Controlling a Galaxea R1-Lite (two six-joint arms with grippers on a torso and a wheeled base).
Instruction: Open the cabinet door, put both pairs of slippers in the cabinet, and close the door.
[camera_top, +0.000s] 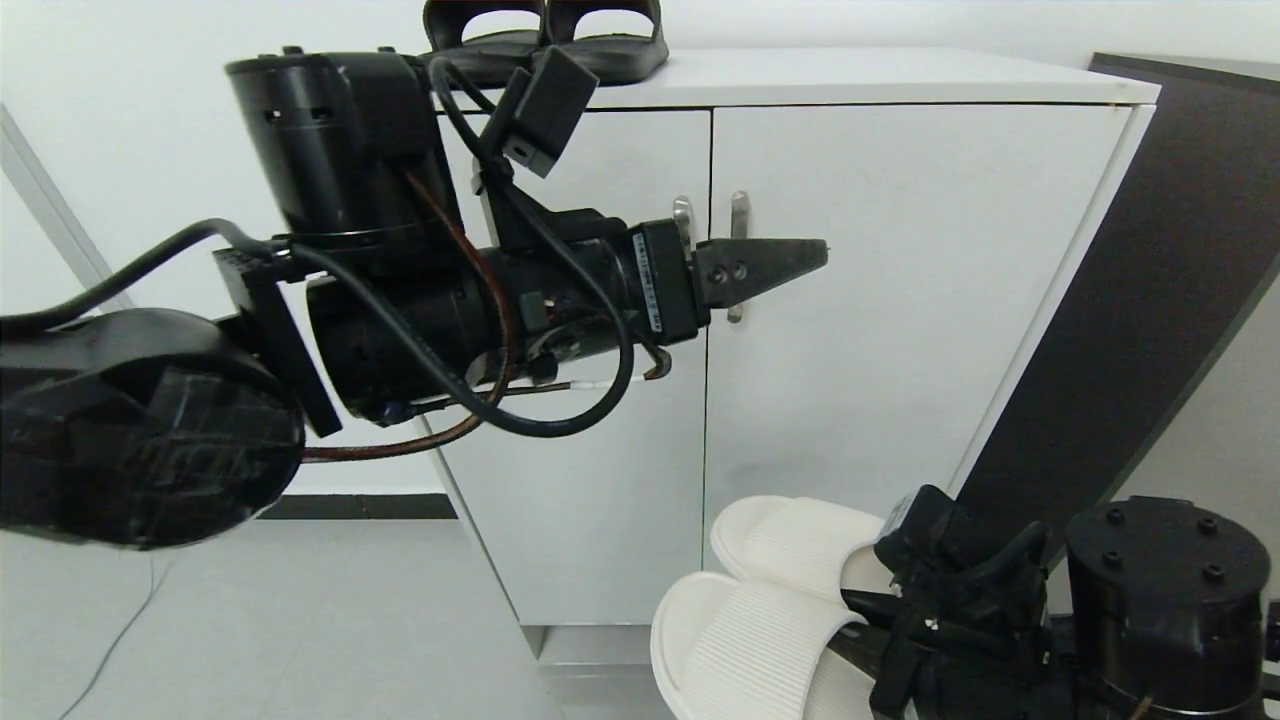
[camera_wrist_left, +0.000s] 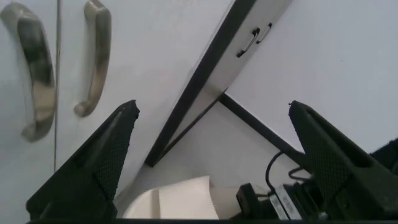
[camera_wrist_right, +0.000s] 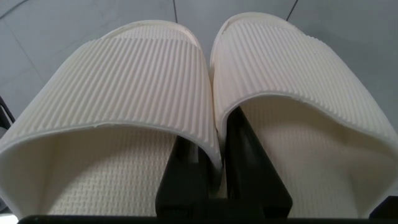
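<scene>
Cream, ribbed slippers (camera_wrist_right: 124, 81) sit side by side, insoles waffle-textured.

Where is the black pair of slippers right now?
Head view: the black slippers sit side by side on top of the cabinet, near its left end, above the closed left door.
</scene>
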